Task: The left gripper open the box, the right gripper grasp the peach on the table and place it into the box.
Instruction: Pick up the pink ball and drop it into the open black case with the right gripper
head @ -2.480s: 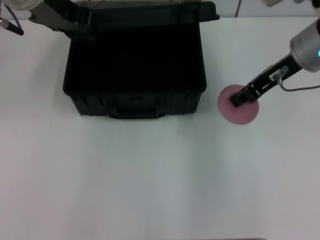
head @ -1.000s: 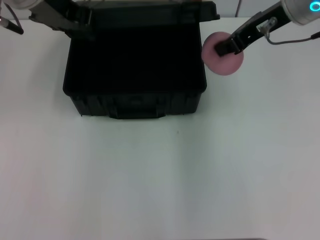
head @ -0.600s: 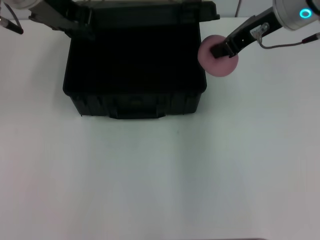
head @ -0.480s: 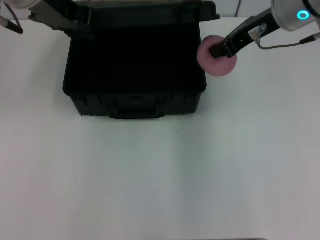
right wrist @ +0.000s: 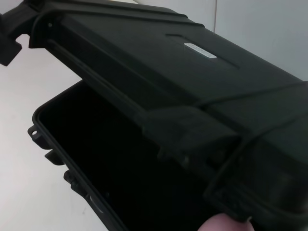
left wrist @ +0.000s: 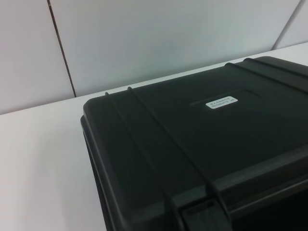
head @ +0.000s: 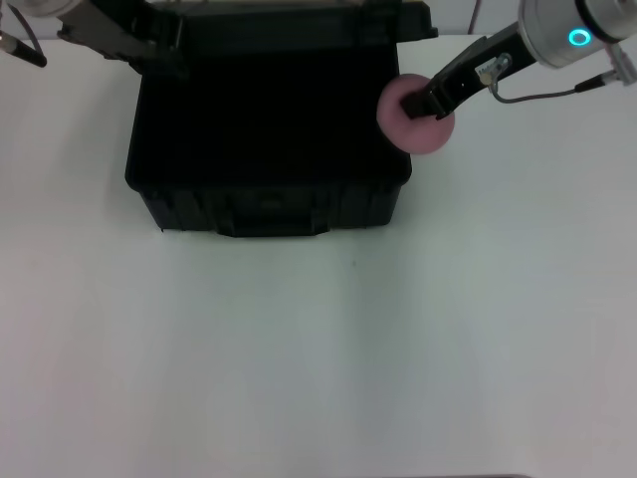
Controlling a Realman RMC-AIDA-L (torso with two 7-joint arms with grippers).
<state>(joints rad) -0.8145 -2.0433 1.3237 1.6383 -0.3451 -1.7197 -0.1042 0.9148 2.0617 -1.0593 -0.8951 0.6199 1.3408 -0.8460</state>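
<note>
The black box (head: 269, 204) stands open at the back of the table, its lid (head: 299, 20) raised behind it. My left gripper (head: 149, 50) grips the lid's left corner and holds it up; it also shows as a dark shape (right wrist: 12, 41) in the right wrist view. My right gripper (head: 426, 106) is shut on the pale pink peach (head: 406, 121), held in the air over the box's right rim. The left wrist view shows the lid's top (left wrist: 192, 130), the table and the wall. The right wrist view looks into the box (right wrist: 53, 103) under the tilted lid (right wrist: 192, 72), with the peach's edge (right wrist: 224, 222) just showing.
White table (head: 318, 349) spreads in front of and to both sides of the box. A white panelled wall (left wrist: 144, 38) rises behind the table.
My right gripper has lifted the peach off the table at the right and carried it back and leftward to the box's right rim. The left arm and lid have not moved.
</note>
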